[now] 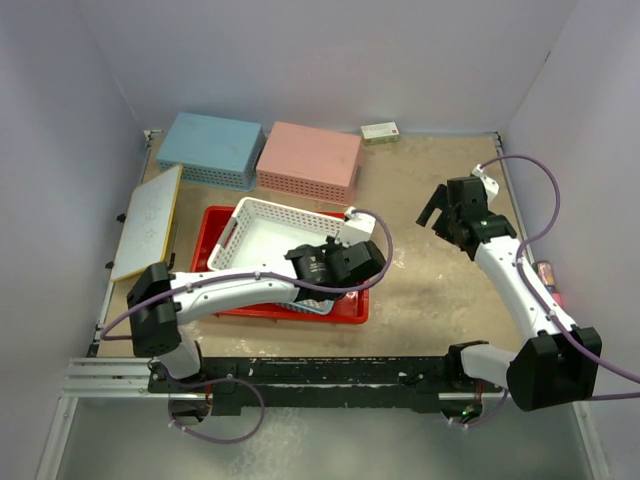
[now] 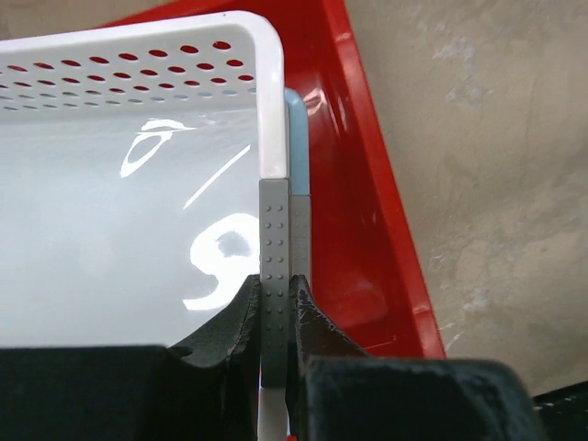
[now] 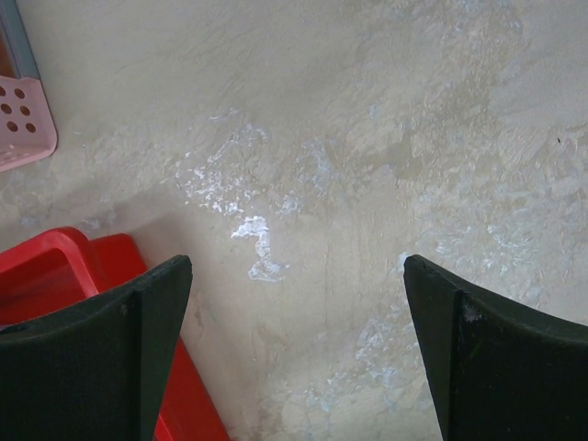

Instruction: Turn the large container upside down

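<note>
Leaning along the table's [image 1: 430, 290] left edge is a pale flat board [image 1: 150, 220]. Behind it, against the back wall, a blue basket [image 1: 212, 148] and a pink basket [image 1: 309, 160] sit side by side, bottoms up. In front of them, left of centre, the large container [image 1: 214, 240] lies open side up on the tabletop, with a white perforated basket [image 1: 265, 235] inside it. The left gripper [image 1: 340, 262] reaches across the red tray's near right corner, its two fingers pinched together on the white basket's right-hand wall, as the left wrist view shows. A small box [image 1: 380, 131] rests by the back wall, just right of the pink basket. Farther right, well apart from the tray, the right gripper [image 1: 445, 208] hangs over bare tabletop with its fingers spread wide and nothing between them.
</note>
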Controlling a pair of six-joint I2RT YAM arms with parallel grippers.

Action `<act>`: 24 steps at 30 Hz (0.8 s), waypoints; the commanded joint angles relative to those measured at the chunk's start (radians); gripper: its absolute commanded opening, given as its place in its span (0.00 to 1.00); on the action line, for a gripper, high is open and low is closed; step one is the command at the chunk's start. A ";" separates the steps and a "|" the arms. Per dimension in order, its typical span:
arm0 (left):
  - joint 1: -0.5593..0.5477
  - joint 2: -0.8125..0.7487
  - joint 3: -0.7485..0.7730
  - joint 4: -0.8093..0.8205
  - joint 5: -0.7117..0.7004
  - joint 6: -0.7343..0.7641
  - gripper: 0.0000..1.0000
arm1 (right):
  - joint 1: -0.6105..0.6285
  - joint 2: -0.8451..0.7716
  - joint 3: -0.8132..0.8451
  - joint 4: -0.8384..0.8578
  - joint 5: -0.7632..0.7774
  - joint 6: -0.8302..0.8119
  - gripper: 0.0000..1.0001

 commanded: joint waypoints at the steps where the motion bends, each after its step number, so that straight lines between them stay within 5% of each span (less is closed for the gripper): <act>1: -0.002 -0.124 0.213 -0.080 -0.018 0.016 0.00 | 0.002 -0.045 0.037 -0.014 0.027 -0.002 1.00; 8: -0.002 -0.049 0.597 -0.259 0.012 0.102 0.00 | 0.002 -0.102 0.061 -0.013 0.029 -0.008 1.00; 12: 0.009 -0.015 0.715 -0.124 0.091 0.198 0.00 | 0.002 -0.149 0.089 -0.062 0.116 0.031 1.00; 17: 0.128 0.076 0.830 0.039 0.323 0.198 0.00 | 0.002 -0.240 0.150 -0.182 0.341 0.134 1.00; 24: 0.283 0.286 1.056 0.190 0.713 0.098 0.00 | 0.002 -0.455 0.136 -0.141 0.589 0.143 0.97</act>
